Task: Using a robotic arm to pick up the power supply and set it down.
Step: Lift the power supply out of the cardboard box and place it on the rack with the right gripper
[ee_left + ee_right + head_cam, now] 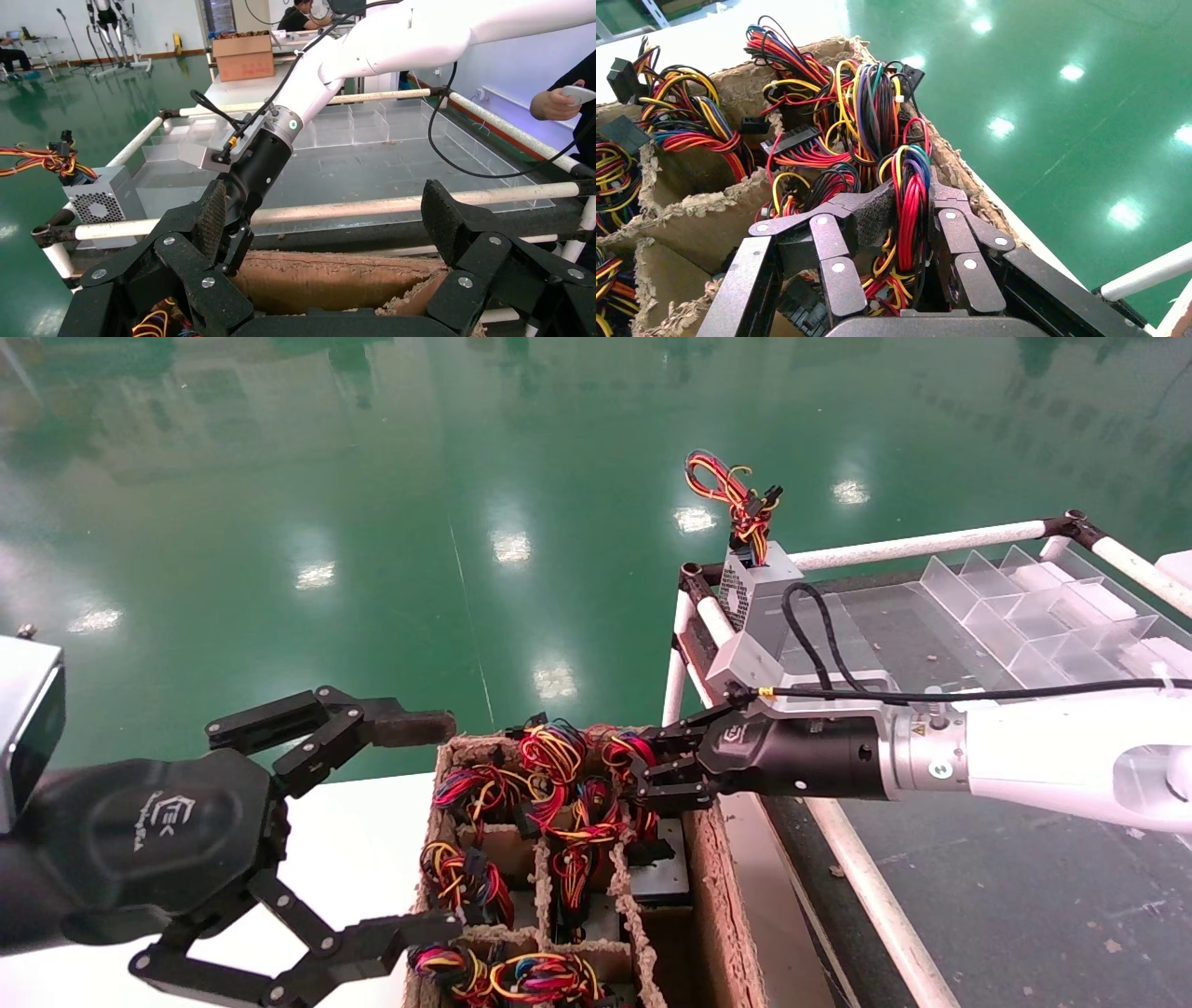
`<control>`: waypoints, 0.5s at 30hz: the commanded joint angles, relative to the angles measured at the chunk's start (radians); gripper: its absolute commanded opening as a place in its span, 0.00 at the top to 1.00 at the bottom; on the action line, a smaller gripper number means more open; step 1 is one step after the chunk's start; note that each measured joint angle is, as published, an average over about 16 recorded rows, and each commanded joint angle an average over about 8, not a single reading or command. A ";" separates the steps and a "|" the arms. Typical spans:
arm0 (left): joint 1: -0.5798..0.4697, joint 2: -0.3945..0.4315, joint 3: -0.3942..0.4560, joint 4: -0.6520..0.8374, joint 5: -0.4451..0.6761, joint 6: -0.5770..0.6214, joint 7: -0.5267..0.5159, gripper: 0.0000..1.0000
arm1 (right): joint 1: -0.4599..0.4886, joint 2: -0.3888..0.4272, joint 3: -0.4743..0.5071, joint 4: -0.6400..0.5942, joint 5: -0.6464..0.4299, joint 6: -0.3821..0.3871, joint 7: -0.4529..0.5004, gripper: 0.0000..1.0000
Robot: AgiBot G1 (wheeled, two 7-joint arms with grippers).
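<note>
— What's the right gripper [652, 768] got?
— Its fingers are pinched on a wire bundle [910, 203] of a power supply [610, 775] in the cardboard crate [712, 859], far corner.
— And the left gripper [410, 826]?
— Wide open, empty, beside the crate.

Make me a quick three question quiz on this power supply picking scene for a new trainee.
1. True or false: the right claw is closed on a bundle of wires in the cardboard box.
2. Which best describes the left claw? A) open, beside the box B) holding a supply C) over the cart
3. Fill in: one power supply already stands on the corner of the ____.

Key: 1 true; 2 A; 3 cart
</note>
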 commanded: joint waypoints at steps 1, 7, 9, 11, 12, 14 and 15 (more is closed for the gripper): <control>0.000 0.000 0.000 0.000 0.000 0.000 0.000 0.00 | -0.002 0.002 0.003 -0.003 0.005 0.000 -0.003 1.00; 0.000 0.000 0.000 0.000 0.000 0.000 0.000 0.00 | -0.003 0.021 0.032 -0.001 0.045 -0.012 -0.024 1.00; 0.000 0.000 0.000 0.000 0.000 0.000 0.000 0.00 | -0.002 0.029 0.042 -0.001 0.061 -0.022 -0.029 1.00; 0.000 0.000 0.000 0.000 0.000 0.000 0.000 0.00 | 0.001 0.038 0.053 0.000 0.077 -0.032 -0.031 1.00; 0.000 0.000 0.000 0.000 0.000 0.000 0.000 0.00 | 0.003 0.042 0.059 0.000 0.084 -0.037 -0.032 1.00; 0.000 0.000 0.000 0.000 0.000 0.000 0.000 0.00 | 0.009 0.052 0.069 0.000 0.100 -0.049 -0.033 1.00; 0.000 0.000 0.000 0.000 0.000 0.000 0.000 0.00 | 0.013 0.057 0.075 0.001 0.108 -0.055 -0.033 1.00</control>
